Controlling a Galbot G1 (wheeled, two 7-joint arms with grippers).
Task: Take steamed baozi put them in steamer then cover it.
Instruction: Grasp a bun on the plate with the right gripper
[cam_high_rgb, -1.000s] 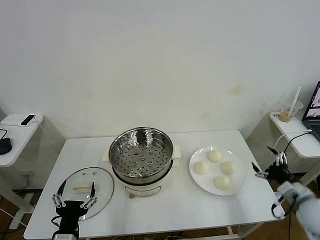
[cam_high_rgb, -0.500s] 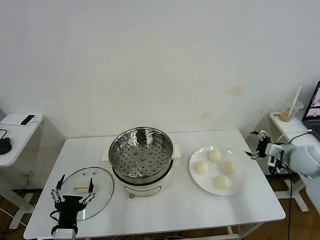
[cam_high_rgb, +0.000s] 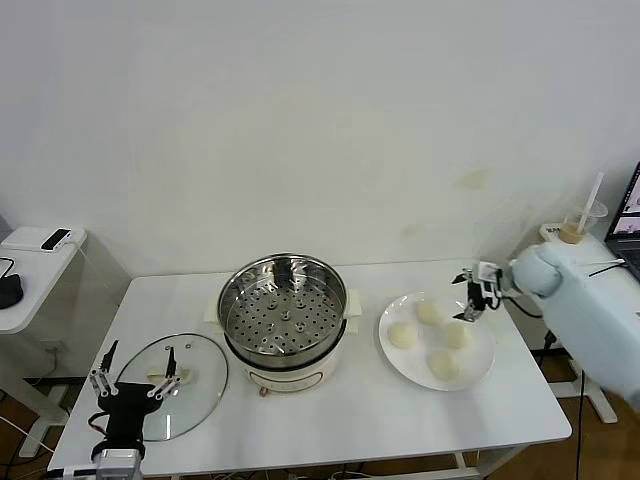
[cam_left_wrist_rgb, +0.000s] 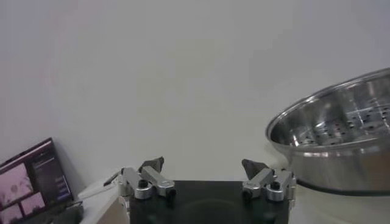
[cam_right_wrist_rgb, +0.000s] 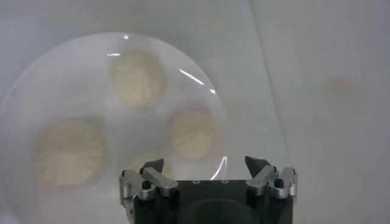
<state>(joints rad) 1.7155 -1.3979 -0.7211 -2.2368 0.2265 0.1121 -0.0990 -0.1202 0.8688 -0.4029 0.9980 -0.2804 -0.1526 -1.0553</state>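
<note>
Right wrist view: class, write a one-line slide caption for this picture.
Open right gripper hovering above the white plate of four steamed baozi, none yet picked up.

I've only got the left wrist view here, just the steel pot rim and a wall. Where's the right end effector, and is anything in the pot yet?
Observer: The right end effector hovers open above the far right edge of the plate, holding nothing.
Operator: How many buns are on that plate?
Observer: Four steamed baozi lie on it, apart from one another; none is in the steamer.
Operator: And the lid?
Observer: The cover lies flat on the table, left of the steamer, with the left end effector open over its left edge.
</note>
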